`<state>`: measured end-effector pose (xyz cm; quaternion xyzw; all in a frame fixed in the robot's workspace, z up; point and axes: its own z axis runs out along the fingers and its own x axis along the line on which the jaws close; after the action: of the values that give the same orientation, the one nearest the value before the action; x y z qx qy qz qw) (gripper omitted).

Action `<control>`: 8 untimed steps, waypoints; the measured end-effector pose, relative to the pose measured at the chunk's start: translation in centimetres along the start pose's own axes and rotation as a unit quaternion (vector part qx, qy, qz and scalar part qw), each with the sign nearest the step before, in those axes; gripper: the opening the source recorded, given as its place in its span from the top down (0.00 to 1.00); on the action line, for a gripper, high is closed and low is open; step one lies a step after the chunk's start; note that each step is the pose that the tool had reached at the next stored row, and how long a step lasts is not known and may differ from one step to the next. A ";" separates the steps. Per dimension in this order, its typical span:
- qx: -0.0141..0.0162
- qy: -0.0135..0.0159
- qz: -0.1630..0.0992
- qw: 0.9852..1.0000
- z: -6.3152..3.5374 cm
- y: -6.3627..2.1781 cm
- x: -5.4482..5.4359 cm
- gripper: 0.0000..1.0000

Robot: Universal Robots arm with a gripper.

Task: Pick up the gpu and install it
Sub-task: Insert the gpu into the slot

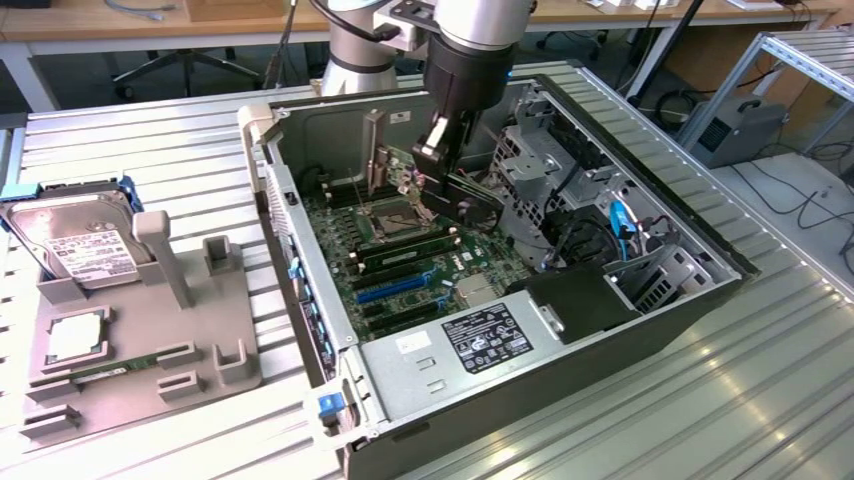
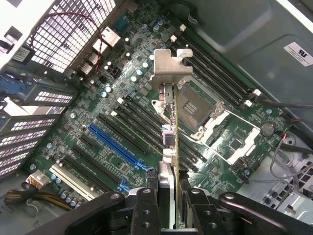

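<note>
Pick-up complete: fingers (image 2: pixel 146 209) clamped on the gpu (image 2: pixel 170 128) (edge-on, bracket end farthest from them). Card appears unseated above the motherboard (image 2: pixel 230 143) inside the case (image 1: pixel 587 370); installation outstanding.

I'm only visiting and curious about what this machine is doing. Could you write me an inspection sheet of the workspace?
Surface: ribbed metal table carrying an open computer case.
Job's things: gpu held edge-down over the motherboard, apparently not yet seated.
Clutter: hard drive and memory stick on a grey holder beside the case.
Grippers: gripper shut on the gpu.
Cables: blue cable inside the case; loose cables on the floor.
Surroundings: desks and an office chair behind.
</note>
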<state>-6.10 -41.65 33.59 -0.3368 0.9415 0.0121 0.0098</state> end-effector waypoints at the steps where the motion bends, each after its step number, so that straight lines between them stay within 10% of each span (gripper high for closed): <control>1: 0.000 0.000 -0.001 1.000 0.00 0.00 0.0 0.73; 8: 0.000 0.000 -0.006 1.000 0.00 0.00 0.0 0.73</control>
<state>-6.10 -41.65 33.59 -0.3425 0.9394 0.0122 0.0097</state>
